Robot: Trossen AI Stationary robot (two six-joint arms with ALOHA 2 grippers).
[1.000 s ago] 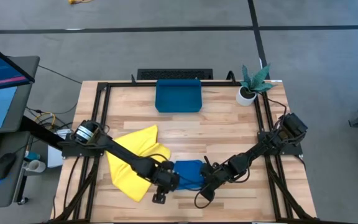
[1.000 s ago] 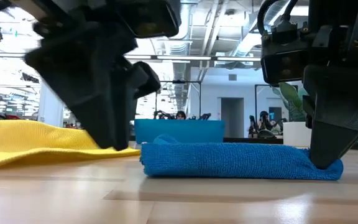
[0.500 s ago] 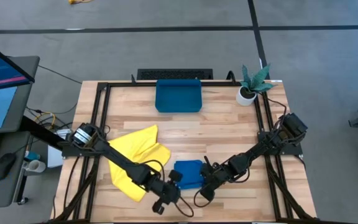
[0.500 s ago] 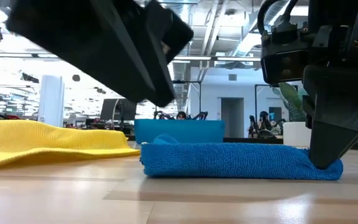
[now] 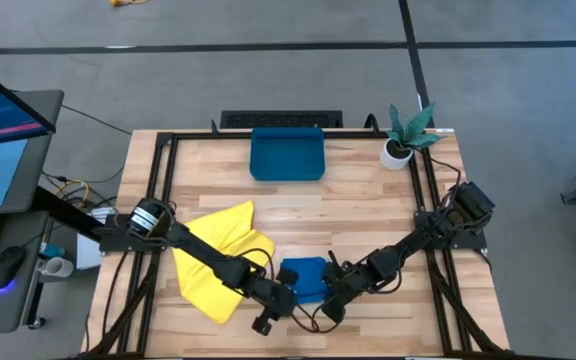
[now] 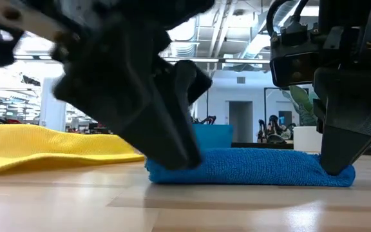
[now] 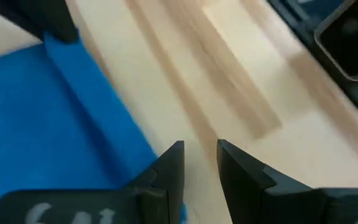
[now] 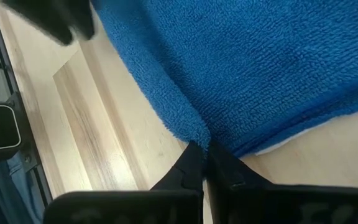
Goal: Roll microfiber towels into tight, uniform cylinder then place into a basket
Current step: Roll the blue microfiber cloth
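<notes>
The blue towel point(image 5: 304, 279) is lying folded at 6 o'clock on the table point(image 5: 368, 210). The right gripper point(image 8: 205, 155) is pinching its corner — only the right wrist view shows that. The left gripper point(image 7: 197, 158) is hovering at the towel's other edge, fingers slightly apart, holding nothing. The yellow towel point(image 5: 218, 260) is lying at 8 o'clock, the basket point(image 5: 287, 154) at 12.

No readable text, label, brand or number shows beyond some partly cut-off white lettering on the left gripper.

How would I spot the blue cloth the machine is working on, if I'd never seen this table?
Start at the wooden table and look to its near edge, between the two dark arms. There lies the blue towel, folded into a small thick pad, with the right end effector shut on its corner. Its neighbour, the yellow towel, is loosely spread out.
</notes>
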